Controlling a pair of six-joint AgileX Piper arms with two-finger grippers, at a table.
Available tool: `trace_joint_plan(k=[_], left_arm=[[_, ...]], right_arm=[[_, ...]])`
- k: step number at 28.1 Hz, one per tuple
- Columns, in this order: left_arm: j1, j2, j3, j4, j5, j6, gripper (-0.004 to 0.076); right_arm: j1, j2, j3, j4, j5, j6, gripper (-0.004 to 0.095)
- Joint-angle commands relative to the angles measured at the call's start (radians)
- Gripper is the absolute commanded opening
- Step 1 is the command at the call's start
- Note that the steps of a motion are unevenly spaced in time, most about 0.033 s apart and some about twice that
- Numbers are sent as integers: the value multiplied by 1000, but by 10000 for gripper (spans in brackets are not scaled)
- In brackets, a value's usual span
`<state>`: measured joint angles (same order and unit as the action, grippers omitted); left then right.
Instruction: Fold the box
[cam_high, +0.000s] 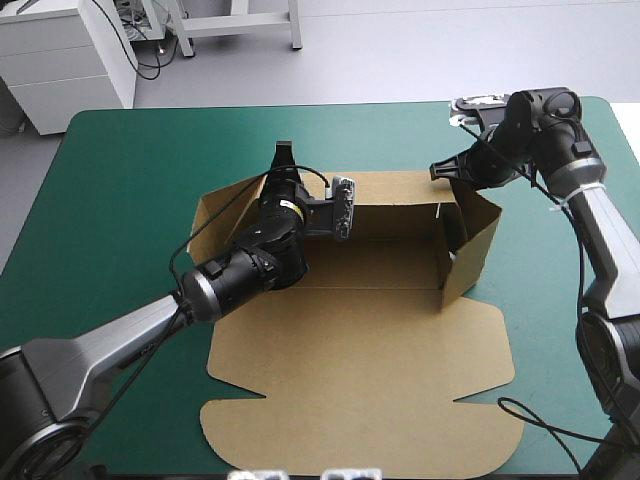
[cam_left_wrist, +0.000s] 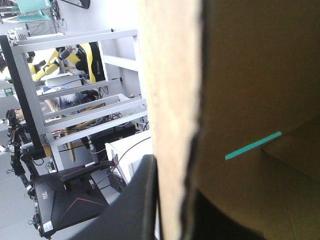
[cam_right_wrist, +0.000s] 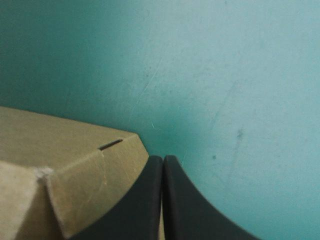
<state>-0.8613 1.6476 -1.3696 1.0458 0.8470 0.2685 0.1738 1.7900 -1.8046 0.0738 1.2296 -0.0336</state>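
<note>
Lying at the centre of the frame in the high view, the brown box (cam_high: 370, 340) sits part-formed on the teal-green tabletop (cam_high: 130, 170). Its far wall and its right-hand wall stand raised, a flap at its left end leans up, and the broad lid panel lies flat toward the lower edge of the frame. The left gripper (cam_high: 284, 160) reaches in from the lower left of the frame to the box's far left corner. Its wrist view shows the black fingers (cam_left_wrist: 132, 205) clamped on a raised wall, with the board's cut edge running up between them. The right gripper (cam_high: 438, 168) comes in from the upper right of the frame to the box's far right corner. In its wrist view the fingers are pressed together into a single point. Their tip sits just beside a corner of the brown board cut with a short slot (cam_right_wrist: 110, 145), and bare teal-green cover lies ahead.
</note>
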Motion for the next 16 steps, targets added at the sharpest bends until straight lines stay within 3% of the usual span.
trace_joint_plan(k=[1,10,16], left_arm=[[-3,-39,-21,7,48,-15,-8],[-3,-39,-21,7,64,-17,-8],[-3,-39,-21,5,68,-17,-8]], right_arm=[[-1,-71,5,43,16,-34,-14],[-1,-175,82,88,-24,-50,-14],[-1,-268,280,121,-146,-96,-14]])
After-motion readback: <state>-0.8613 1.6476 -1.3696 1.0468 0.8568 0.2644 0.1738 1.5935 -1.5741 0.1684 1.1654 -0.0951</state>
